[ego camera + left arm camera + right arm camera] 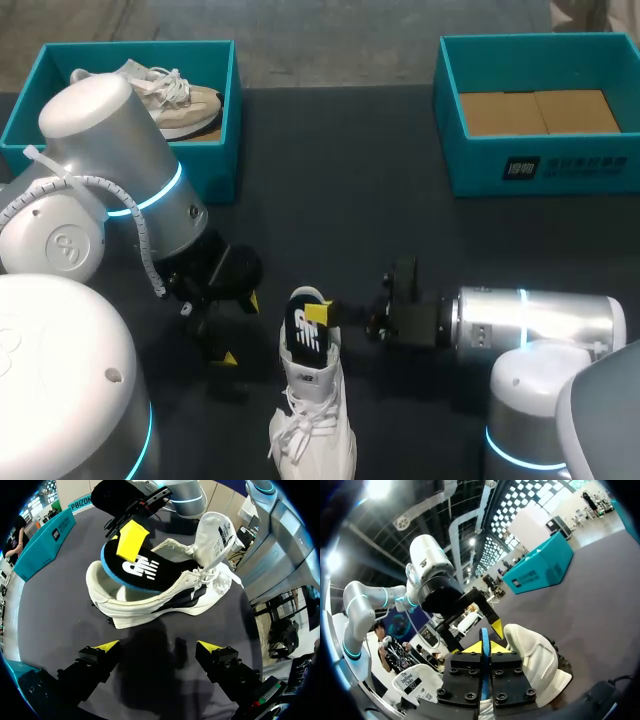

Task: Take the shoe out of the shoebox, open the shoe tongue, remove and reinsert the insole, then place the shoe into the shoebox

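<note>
A white shoe [314, 410] stands on the dark table near the front edge, heel pointing away from me. Its tongue [215, 530] is folded up and open. A black insole [142, 570] with a blue edge and white logo sticks up out of the heel end. My right gripper [320, 315] comes in from the right and is shut on the insole's raised end [484, 672]. My left gripper [159, 647] stands wide open beside the shoe's sole, a short way off, with nothing between its fingers.
A teal shoebox [225, 120] at the back left holds a beige shoe [170, 100]. A second teal shoebox [480, 160] at the back right shows only its cardboard floor. Dark table lies between the boxes and the shoe.
</note>
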Controlling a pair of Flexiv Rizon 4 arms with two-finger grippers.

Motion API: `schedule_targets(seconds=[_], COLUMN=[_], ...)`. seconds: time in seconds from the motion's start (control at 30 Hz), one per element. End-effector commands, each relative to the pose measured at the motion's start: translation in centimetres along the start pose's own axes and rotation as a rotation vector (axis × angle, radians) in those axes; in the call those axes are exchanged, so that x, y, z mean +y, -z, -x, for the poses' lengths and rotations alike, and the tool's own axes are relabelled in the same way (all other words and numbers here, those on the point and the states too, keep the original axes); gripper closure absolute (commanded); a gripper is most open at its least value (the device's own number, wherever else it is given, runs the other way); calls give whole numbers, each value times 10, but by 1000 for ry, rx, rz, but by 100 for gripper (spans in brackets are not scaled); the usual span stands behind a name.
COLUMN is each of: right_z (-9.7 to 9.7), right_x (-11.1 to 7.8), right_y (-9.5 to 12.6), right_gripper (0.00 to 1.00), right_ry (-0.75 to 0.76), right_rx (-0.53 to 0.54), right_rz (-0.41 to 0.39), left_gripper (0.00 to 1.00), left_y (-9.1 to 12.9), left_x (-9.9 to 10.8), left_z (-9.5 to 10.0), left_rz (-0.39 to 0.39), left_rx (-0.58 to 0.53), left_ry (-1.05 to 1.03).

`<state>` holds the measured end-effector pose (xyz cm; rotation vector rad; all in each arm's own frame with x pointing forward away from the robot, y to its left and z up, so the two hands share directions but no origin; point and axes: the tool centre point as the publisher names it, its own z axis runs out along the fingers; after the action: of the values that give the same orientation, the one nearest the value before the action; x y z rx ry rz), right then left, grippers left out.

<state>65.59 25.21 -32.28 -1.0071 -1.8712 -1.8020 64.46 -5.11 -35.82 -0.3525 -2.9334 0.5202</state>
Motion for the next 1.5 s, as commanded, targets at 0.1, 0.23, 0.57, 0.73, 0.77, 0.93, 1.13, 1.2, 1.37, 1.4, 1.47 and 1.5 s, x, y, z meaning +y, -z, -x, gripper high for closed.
schedule_targets(seconds=[0.1,0.23,0.57,0.73,0.77,0.93,1.13,1.2,1.37,1.4,1.47,1.5], right_z=[-2,-5,-7,-7,-7,-9,-11,-10,-5,-4,-2,-1], right_x=[-3,-12,-28,-24,-22,-11,-2,-1,-1,-1,-3,-3], right_y=[-4,-4,-4,-3,-3,-2,-1,0,4,4,5,5], right_gripper=[100,100,100,89,74,53,58,62,87,96,100,100], right_ry=[-23,-49,-97,-75,-62,1,31,34,21,18,7,-2], right_rx=[-16,-41,-87,-87,-88,-98,-105,-112,-126,-126,-128,-129], right_rz=[-25,-52,-112,-102,-93,-66,-56,-52,-39,-36,-32,-31], left_gripper=[0,0,0,0,0,0,0,0,0,0,0,0], left_y=[-1,-1,-1,-1,-1,-1,-1,-1,-1,-1,-1,-1], left_x=[0,0,0,0,0,0,0,0,0,0,0,0], left_z=[0,0,0,0,0,0,0,0,0,0,0,0], left_rz=[0,0,0,0,0,0,0,0,0,0,0,0], left_rx=[-1,-1,-1,-1,-1,-1,-1,-1,-1,-1,-1,-1], left_ry=[-1,-1,-1,-1,-1,-1,-1,-1,-1,-1,-1,-1])
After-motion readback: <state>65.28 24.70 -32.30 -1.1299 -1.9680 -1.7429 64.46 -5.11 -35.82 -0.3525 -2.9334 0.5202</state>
